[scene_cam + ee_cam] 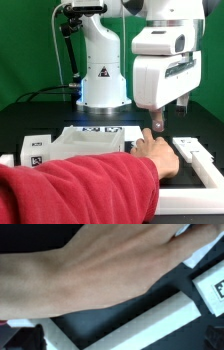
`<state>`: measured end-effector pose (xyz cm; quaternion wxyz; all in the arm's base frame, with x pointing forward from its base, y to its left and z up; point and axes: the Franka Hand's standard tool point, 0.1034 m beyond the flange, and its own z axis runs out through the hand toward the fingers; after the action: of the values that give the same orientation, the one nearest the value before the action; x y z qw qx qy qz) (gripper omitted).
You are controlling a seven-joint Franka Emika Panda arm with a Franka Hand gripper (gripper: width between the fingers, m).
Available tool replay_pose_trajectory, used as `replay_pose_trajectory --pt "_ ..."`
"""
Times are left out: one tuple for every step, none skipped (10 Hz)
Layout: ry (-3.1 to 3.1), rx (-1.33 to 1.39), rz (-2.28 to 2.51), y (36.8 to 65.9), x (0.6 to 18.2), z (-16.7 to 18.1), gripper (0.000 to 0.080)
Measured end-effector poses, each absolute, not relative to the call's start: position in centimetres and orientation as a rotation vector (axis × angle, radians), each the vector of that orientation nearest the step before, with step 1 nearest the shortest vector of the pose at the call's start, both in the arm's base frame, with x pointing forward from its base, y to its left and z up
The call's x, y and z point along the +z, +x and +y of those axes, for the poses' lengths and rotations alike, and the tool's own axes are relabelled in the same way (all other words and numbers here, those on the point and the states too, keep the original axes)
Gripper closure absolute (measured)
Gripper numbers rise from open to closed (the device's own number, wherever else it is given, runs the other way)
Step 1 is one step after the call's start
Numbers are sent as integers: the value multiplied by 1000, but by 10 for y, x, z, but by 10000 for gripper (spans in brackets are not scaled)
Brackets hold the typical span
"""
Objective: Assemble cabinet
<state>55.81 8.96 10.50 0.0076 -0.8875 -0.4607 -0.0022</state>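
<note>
**Hand in the Way, Grip Unread**

Found the cabinet [88, 147] low on the black table [20, 122], in front of the arm's base: a white box-like piece, with loose white panels [190, 152] lying apart from it toward the exterior view's right. Judged it light for its bulk and stiff, being moulded plastic with thin walls and little give. Expected smooth, rather slippery faces, so reckoned a wall edge or rim the place to pinch, across the thickness. Ruled out the broad fronts as too wide for two fingers. Thought any small raised handle a poor hold, likely to twist out. Took the thin edges for the weak spot under a hard squeeze.

Saw the gripper [157, 123] hanging just above a person's hand [152, 160], which reached in on a red sleeve [70, 195] and lay at the cabinet's end toward the exterior view's right. Could tell that the jaws stood spread: showed as two tips set apart from outside and as two dark fingers in the bottom corners of the wrist view. Could not tell whether anything sat between them.

Lost most of the wrist view to the hand; made out only a white rail [120, 321] and part of a tag [213, 290] beneath it, without knowing which piece they belonged to. Lost the cabinet's near side behind the sleeve. Noted a small tagged cube [35, 150] at the exterior view's left, right beside the cabinet.
</note>
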Motion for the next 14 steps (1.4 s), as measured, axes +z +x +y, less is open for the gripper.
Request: replay_pose_trajectory --pt "-2775 -7 -1440 558 105 89 1" --pt "-2775 -7 -1440 558 105 89 1" --pt "-2775 -7 -1440 558 105 89 1" --pt "-2775 -7 -1439 558 105 89 1" --pt "-2776 -7 -1439 558 105 89 1" --pt "-2751 -28 -1501 556 105 90 1" --pt "-2704 -60 -1603 542 105 91 1" --pt "-2623 -60 -1742 520 102 86 1" --pt "-2582 -34 -1798 505 99 78 1" --pt "-2561 -15 -1821 496 97 70 1" --pt "-2576 -22 -1801 500 97 72 1" --pt "-2576 -22 -1802 500 97 73 1" --pt "-2576 -21 -1801 500 97 72 1" --pt "-2577 -21 -1800 500 97 72 1"
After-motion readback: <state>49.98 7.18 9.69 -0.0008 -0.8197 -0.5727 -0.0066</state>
